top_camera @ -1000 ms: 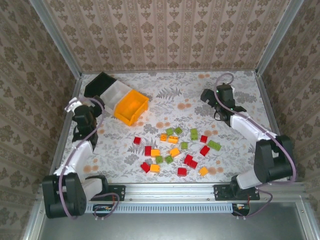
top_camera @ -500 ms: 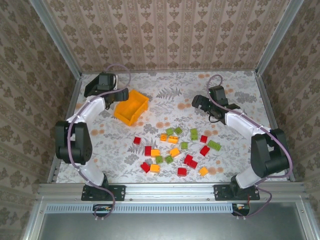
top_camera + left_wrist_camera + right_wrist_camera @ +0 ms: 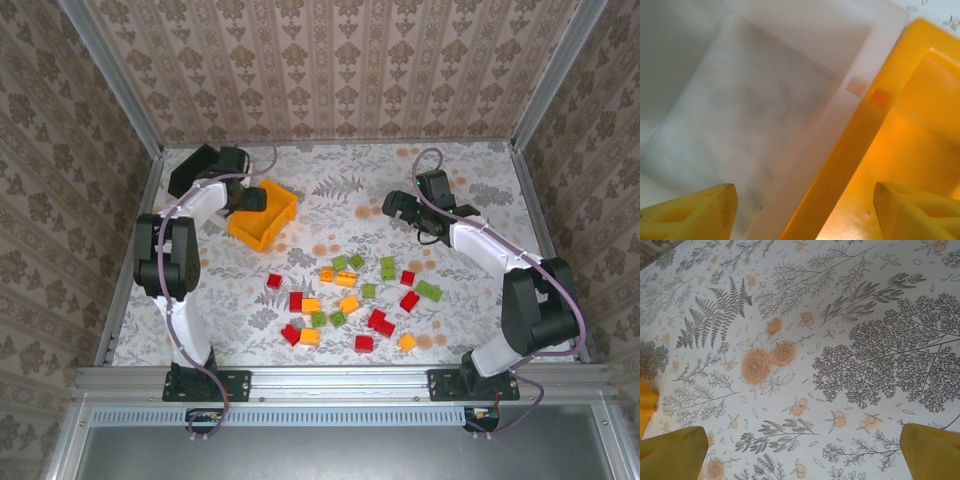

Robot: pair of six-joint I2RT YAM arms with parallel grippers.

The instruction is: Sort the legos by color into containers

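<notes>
Looking over the near rail, the legos [image 3: 349,303] come first: red, orange and lime green bricks lying loose on the floral table [image 3: 350,165]. The scatter is wider than it is deep, its long axis running left to right across the near middle. It reaches from a lone red brick [image 3: 274,281] at the left end to a longer green brick [image 3: 429,291] at the right, which lies slanted from far-left to near-right. Farther back and to the left sits the orange-yellow bin [image 3: 268,218], mouth up, its long axis on a diagonal from near-left to far-right. The left gripper [image 3: 250,198] hangs over that bin's left rim. Seen from its wrist, its two yellow fingers [image 3: 695,215] stand apart, one above the white bin [image 3: 755,100] and the other above the orange-yellow one, with the two adjoining rims running between them. They pinch nothing, and I cannot tell whether either finger touches plastic. The black bin [image 3: 192,172] lies beyond, in the far left corner, partly covered by the left arm. Across the table, well apart from bins and bricks, the right gripper [image 3: 397,208] points left over bare tabletop, its fingers spread wide and empty.
</notes>
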